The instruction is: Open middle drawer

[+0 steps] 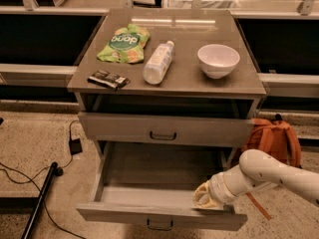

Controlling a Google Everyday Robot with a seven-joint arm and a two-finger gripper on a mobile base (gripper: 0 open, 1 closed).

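Observation:
The middle drawer [149, 210] is a wide, shallow grey drawer that stands pulled far out toward me, its inside bare. Its small dark loop handle [159, 226] shows at the bottom edge of the view. My gripper [204, 200], cream-coloured on a white arm coming in from the right, rests at the top edge of the drawer's front panel, right of centre. Above it, the taller-fronted drawer [164, 129] with its own handle sits nearly shut. The lowest drawer is hidden under the open one.
On the cabinet top [184, 78] lie a green snack bag [123, 43], a white bottle on its side [158, 62], a white bowl [218, 60] and a dark bar [108, 79]. An orange backpack [273, 139] stands right of the cabinet. Cables and a black pole [42, 198] lie on the floor at left.

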